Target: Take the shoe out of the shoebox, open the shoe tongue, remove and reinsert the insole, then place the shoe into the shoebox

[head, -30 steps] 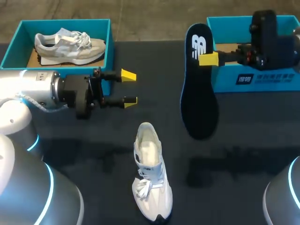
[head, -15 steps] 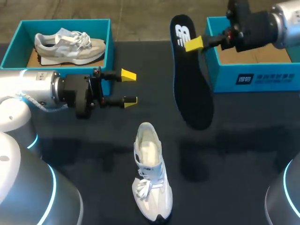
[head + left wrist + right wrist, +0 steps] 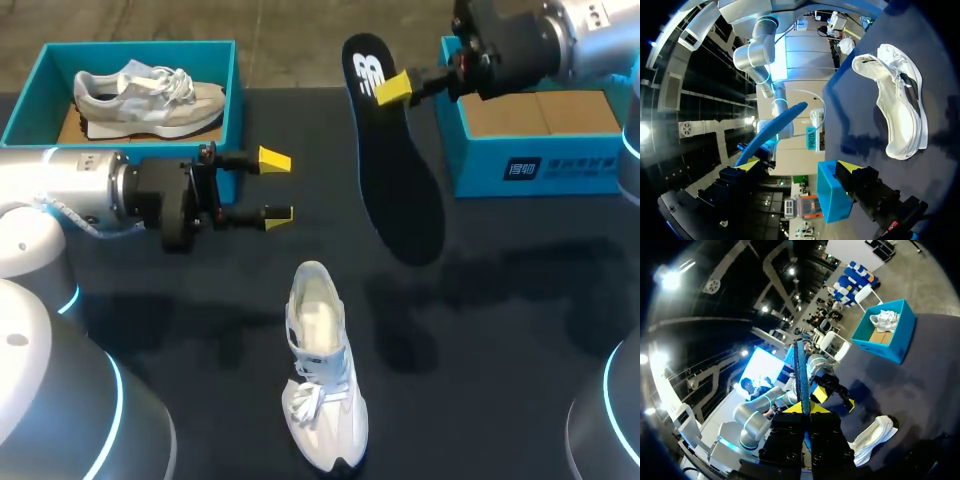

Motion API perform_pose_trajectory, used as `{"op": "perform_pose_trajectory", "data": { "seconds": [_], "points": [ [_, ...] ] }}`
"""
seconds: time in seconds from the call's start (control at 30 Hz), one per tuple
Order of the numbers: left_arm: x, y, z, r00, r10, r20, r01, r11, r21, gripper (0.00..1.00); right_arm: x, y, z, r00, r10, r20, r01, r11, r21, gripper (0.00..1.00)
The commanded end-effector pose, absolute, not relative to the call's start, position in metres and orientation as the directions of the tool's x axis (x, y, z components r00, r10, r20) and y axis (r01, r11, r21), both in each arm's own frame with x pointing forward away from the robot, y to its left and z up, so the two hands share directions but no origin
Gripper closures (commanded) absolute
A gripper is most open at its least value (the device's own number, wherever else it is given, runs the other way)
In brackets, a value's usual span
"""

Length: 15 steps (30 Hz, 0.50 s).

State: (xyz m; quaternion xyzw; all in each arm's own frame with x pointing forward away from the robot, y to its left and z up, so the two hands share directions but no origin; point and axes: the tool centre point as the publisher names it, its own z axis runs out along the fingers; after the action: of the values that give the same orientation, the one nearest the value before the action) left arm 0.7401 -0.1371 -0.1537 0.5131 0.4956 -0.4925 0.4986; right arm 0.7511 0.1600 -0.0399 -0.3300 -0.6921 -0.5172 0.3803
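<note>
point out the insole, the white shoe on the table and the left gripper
insole [image 3: 395, 190]: head view, dark middle
white shoe [image 3: 322, 372]: head view, its midfoot
left gripper [image 3: 277, 186]: head view, between fingertips

My left gripper [image 3: 797, 167] stands open, its yellow-tipped fingers [image 3: 848, 168] wide apart and touching nothing. Far ahead to the right, a teal box [image 3: 832, 197] shows between them. The blue insole [image 3: 774, 131] hangs edge-on in the air, higher than the box. The white shoe [image 3: 900, 100] rests on the dark table [image 3: 850, 110], well apart from my fingers.
</note>
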Motion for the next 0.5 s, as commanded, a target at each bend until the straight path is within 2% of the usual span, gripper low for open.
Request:
{"op": "perform_pose_trajectory", "data": {
  "seconds": [0.03, 0.1, 0.27, 0.4, 0.5],
  "points": [
    [0.739, -0.138, -0.155, 0.026, 0.015, -1.000, 1.000, -0.009, 0.026, 0.00, 0.761, 0.169, -0.047, -0.411, 0.096, 0.906, 0.898, 0.215, 0.384, 1.00],
    [0.739, -0.138, -0.155, 0.026, 0.015, -1.000, 1.000, -0.009, 0.026, 0.00, 0.765, 0.168, -0.056, -0.342, 0.140, 0.929, 0.931, 0.183, 0.315, 1.00],
    [0.739, -0.138, -0.155, 0.026, 0.015, -1.000, 1.000, -0.009, 0.026, 0.00, 0.770, 0.163, -0.080, -0.202, 0.123, 0.972, 0.979, 0.052, 0.197, 1.00],
    [0.739, -0.138, -0.155, 0.026, 0.015, -1.000, 1.000, -0.009, 0.026, 0.00, 0.773, 0.160, -0.095, -0.055, 0.172, 0.983, 0.997, -0.038, 0.063, 1.00],
    [0.739, -0.138, -0.155, 0.026, 0.015, -1.000, 1.000, -0.009, 0.026, 0.00, 0.774, 0.161, -0.097, -0.033, 0.198, 0.980, 0.999, -0.031, 0.040, 1.00]
  ]
}}
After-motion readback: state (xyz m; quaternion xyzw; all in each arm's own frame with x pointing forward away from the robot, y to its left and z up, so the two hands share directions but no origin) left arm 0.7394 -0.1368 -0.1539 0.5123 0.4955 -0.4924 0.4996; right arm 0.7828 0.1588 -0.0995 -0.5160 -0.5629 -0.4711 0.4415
